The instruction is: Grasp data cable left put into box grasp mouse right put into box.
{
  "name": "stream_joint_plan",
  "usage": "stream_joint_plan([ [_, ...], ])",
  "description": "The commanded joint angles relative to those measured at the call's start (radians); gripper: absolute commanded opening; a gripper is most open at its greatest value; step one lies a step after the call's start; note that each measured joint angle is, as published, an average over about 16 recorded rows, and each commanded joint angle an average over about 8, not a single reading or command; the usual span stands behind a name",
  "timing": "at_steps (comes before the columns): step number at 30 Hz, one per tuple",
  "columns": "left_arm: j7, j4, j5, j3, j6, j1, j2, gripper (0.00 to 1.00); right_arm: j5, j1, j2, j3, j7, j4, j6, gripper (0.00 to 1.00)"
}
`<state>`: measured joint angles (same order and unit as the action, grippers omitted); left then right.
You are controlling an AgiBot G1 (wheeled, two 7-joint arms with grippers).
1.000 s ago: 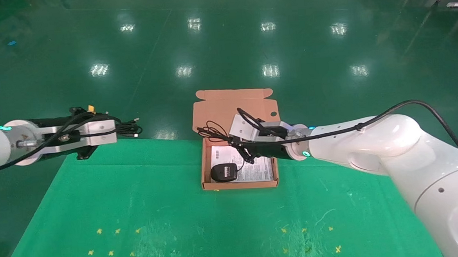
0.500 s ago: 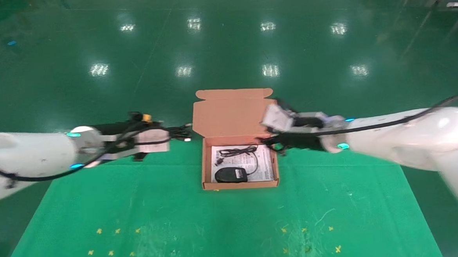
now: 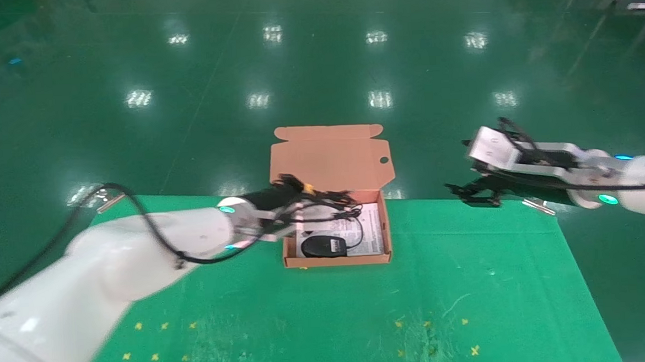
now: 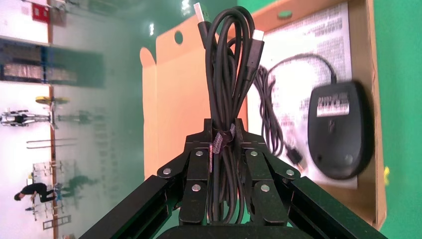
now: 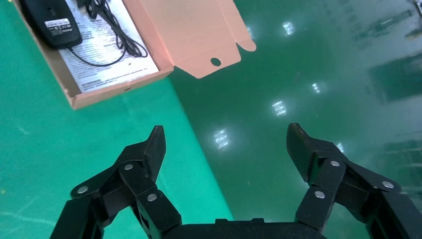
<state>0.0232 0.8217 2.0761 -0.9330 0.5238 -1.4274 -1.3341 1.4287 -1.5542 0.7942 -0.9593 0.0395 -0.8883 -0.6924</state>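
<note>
Box [image 3: 335, 260]: shallow cardboard, lid flap [image 3: 327, 158] folded back past far edge, printed leaflet [image 3: 372, 228] as floor; centred toward far side of tabletop [image 3: 329, 313].

Mouse [image 3: 323, 246]: black, inside box, near-left part of floor; thin cord [image 4: 268, 109] trailing loose over leaflet, plug within box walls.

Data cable [image 4: 226, 99]: looped black bundle, tied at middle, not yet in box; carried above far-left part of box, plugs pointing toward right wall.

Left claw [image 4: 226, 149]: over left wall of box, pinching cable bundle at tie.

Right claw [image 5: 224, 144]: spread wide, nothing held, well right of box past tabletop's far-right edge; likely idle.

Risks, as judged:
- Release too high or too near left wall: bundle possibly draped across wall, half outside box.
- Long bundle set crosswise: plug ends likely propped on lid flap or rim, not lying flat.
- Drop onto mouse cord: tangle of two black leads, hard to separate later.
- Descent too low: fingers against left wall or mouse, light box apt to slide on cloth.
- Loop caught on finger at opening: bundle dragged back out.
</note>
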Motion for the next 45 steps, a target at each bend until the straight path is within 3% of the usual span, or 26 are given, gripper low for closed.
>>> stream_joint_plan([
  [1, -0.031, -0.031, -0.018, -0.010, -0.021, 0.002, -0.025, 0.00, 0.009, 0.011, -0.034, -0.003, 0.034, -0.050, 0.008, 1.00],
  [10, -0.111, -0.062, -0.164, -0.111, -0.083, 0.000, -0.035, 0.00, 0.072, 0.055, -0.125, -0.025, 0.195, -0.219, 0.064, 1.00],
  [11, -0.116, -0.067, -0.181, -0.123, -0.089, -0.002, -0.035, 0.07, 0.080, 0.059, -0.132, -0.028, 0.212, -0.235, 0.070, 1.00],
  [18, -0.130, -0.097, -0.265, -0.180, -0.120, -0.014, -0.042, 0.94, 0.120, 0.074, -0.164, -0.040, 0.281, -0.307, 0.097, 1.00],
  [19, -0.130, -0.099, -0.269, -0.182, -0.122, -0.014, -0.043, 1.00, 0.122, 0.075, -0.166, -0.040, 0.282, -0.310, 0.098, 1.00],
  [33, -0.116, -0.052, -0.263, -0.176, -0.123, -0.015, -0.001, 1.00, 0.115, 0.070, -0.160, -0.035, 0.271, -0.305, 0.105, 1.00],
  [45, -0.088, -0.024, -0.230, -0.138, -0.215, -0.085, 0.028, 1.00, 0.191, -0.028, -0.177, -0.021, 0.219, -0.372, 0.074, 1.00],
])
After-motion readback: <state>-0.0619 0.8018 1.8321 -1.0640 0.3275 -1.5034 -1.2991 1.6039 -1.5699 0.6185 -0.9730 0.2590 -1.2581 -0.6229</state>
